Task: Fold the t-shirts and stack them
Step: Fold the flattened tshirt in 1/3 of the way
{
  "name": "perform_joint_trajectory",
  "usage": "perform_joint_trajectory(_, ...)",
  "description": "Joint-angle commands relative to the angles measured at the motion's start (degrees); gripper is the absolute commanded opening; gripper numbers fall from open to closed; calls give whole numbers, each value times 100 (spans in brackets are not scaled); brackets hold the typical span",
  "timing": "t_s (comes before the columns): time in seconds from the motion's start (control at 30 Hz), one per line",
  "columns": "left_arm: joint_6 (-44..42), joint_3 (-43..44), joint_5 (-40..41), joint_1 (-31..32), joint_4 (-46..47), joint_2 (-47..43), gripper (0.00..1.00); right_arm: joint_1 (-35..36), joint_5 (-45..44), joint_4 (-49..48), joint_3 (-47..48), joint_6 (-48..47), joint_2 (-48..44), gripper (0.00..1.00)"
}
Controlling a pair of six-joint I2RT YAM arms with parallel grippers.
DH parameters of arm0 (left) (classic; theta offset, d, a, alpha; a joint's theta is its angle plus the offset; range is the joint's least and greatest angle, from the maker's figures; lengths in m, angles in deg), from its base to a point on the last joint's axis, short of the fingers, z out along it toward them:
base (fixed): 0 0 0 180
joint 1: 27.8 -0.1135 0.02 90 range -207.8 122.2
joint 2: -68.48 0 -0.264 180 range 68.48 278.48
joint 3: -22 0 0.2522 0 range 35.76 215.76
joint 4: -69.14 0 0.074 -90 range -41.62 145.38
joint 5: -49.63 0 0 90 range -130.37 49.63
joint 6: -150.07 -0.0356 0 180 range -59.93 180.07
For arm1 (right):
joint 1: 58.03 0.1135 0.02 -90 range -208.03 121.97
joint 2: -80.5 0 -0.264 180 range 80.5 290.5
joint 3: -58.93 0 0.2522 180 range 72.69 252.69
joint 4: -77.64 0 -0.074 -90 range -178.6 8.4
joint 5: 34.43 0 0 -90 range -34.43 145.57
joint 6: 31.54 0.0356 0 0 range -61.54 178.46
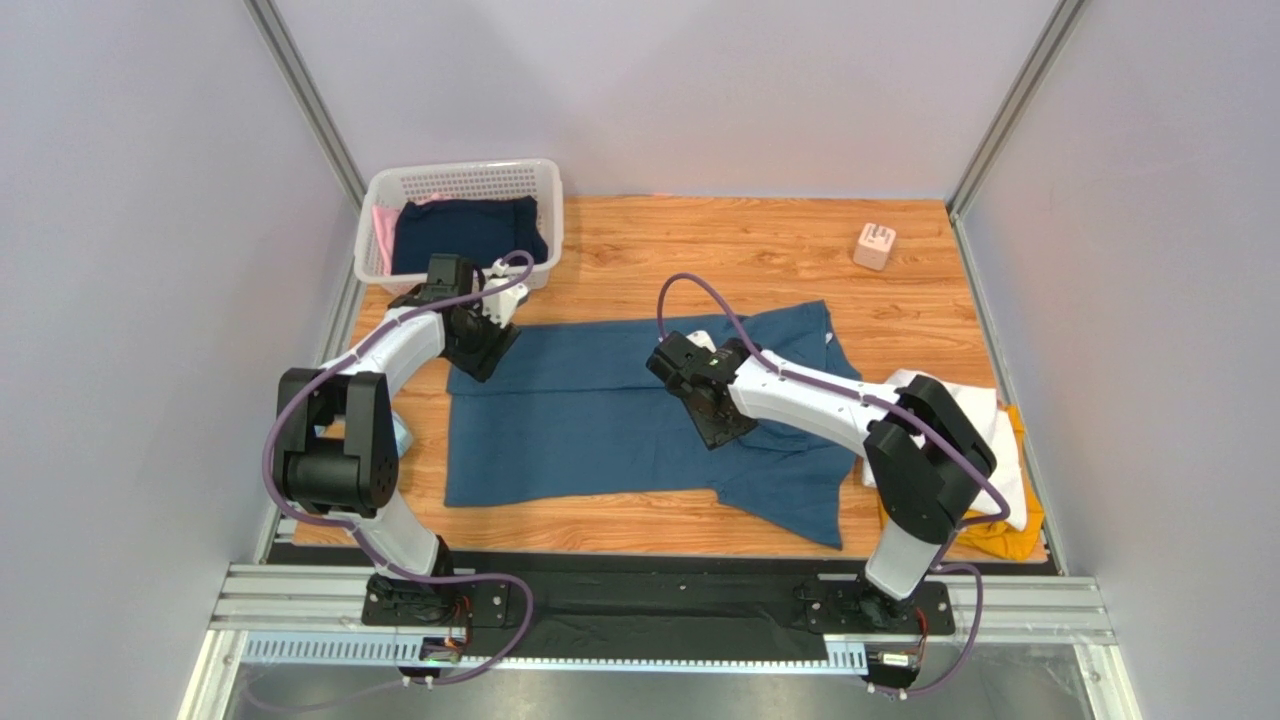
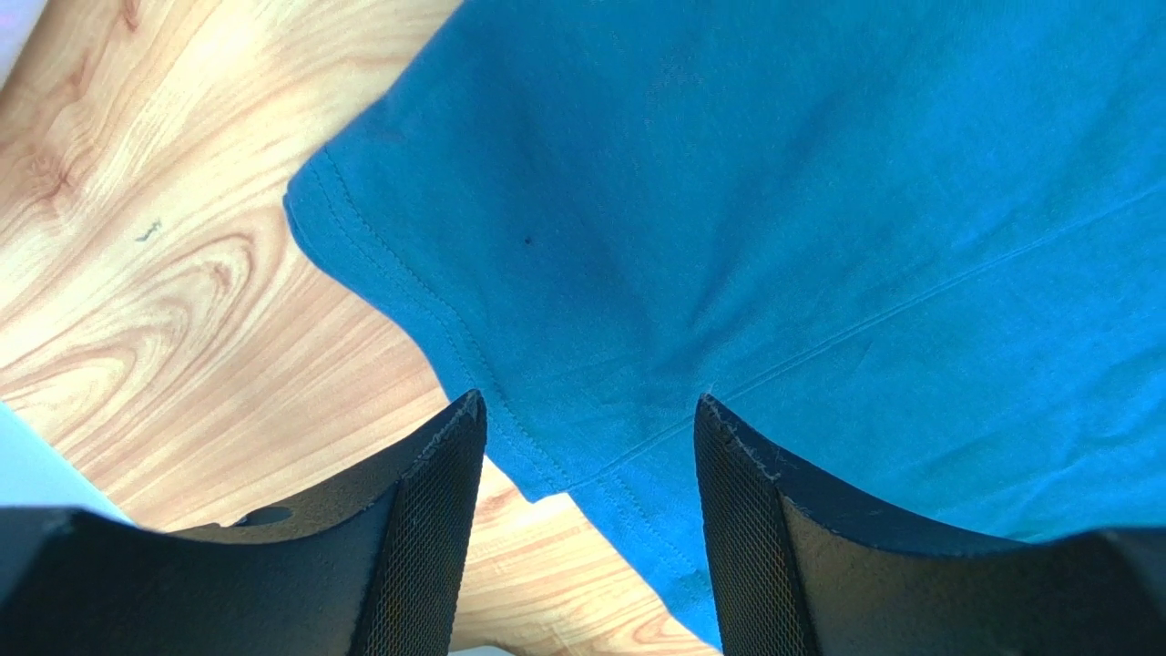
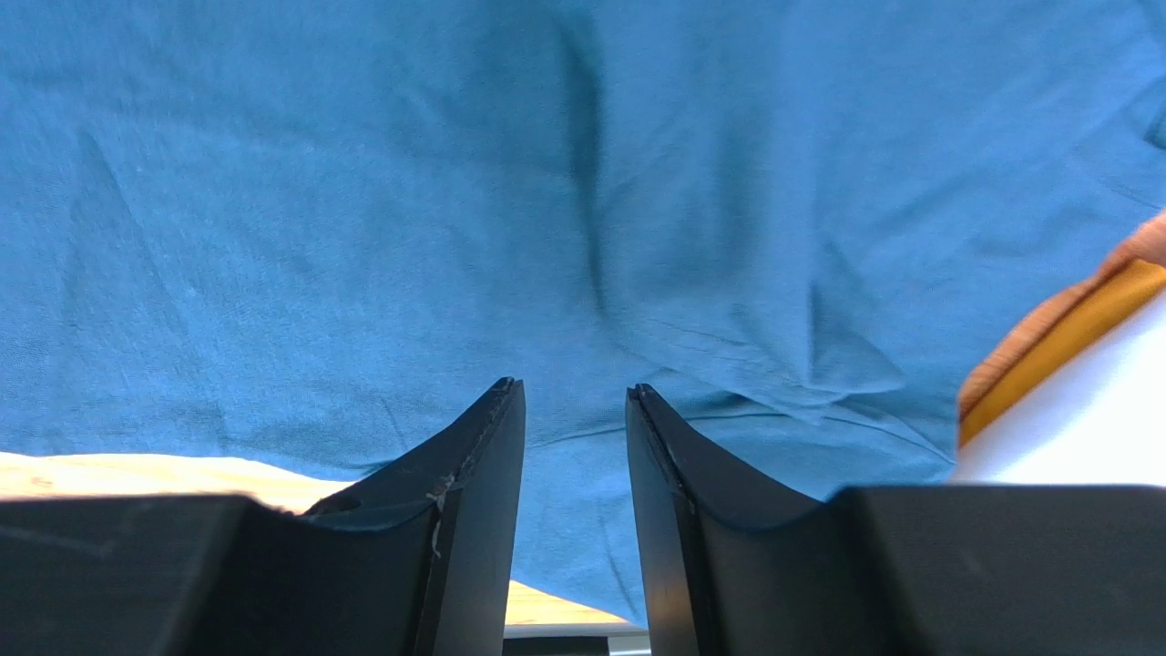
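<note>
A large teal-blue t-shirt (image 1: 601, 413) lies spread on the wooden table. It fills the left wrist view (image 2: 821, 246) and the right wrist view (image 3: 411, 205). My left gripper (image 1: 484, 348) hovers open over the shirt's far left corner, its jaws either side of the hem (image 2: 589, 465). My right gripper (image 1: 718, 413) is open over the shirt's middle right, jaws a small gap apart, holding nothing. A folded white t-shirt (image 1: 995, 435) lies on a mustard-yellow one (image 1: 1010, 528) at the right edge, also in the right wrist view (image 3: 1081, 410).
A white lattice basket (image 1: 458, 188) at the back left holds dark blue and pink cloth. A small pale block (image 1: 875, 245) sits at the back right. A pale-blue item (image 1: 400, 435) lies by the left arm. Grey walls close three sides.
</note>
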Motion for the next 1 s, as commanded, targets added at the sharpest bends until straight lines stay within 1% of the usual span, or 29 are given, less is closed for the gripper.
perform_joint_trajectory(0.0, 149, 256, -144, 34, -47, -105, 64, 37, -185, -364, -118, 88, 191, 38)
perform_joint_trajectory(0.27, 52, 168, -47, 34, -39, -149, 63, -200, -212, -549, -13, 18, 490, 34)
perform_joint_trajectory(0.5, 70, 141, -91, 34, -48, -122, 63, -376, -186, -602, 101, -9, 560, 33)
perform_joint_trajectory(0.67, 52, 124, -39, 34, -39, -192, 63, -385, -54, -654, 101, 26, 675, 29)
perform_joint_trajectory(0.7, 35, 115, -39, 34, -39, -219, 63, -385, -2, -672, 84, 26, 675, 28)
perform_joint_trajectory(0.73, 17, 106, -30, 34, -30, -228, 63, -393, 112, -698, 66, 35, 684, 20)
perform_joint_trajectory(0.8, -1, 71, -12, 34, -30, -280, 63, -420, 236, -716, 66, 61, 675, 9)
perform_joint_trajectory(0.83, -9, 62, 5, 34, -30, -307, 63, -437, 367, -707, 66, 70, 614, 0)
perform_joint_trajectory(0.97, -27, 54, 49, 34, -47, -464, 63, -499, 614, -427, 232, 97, 219, 0)
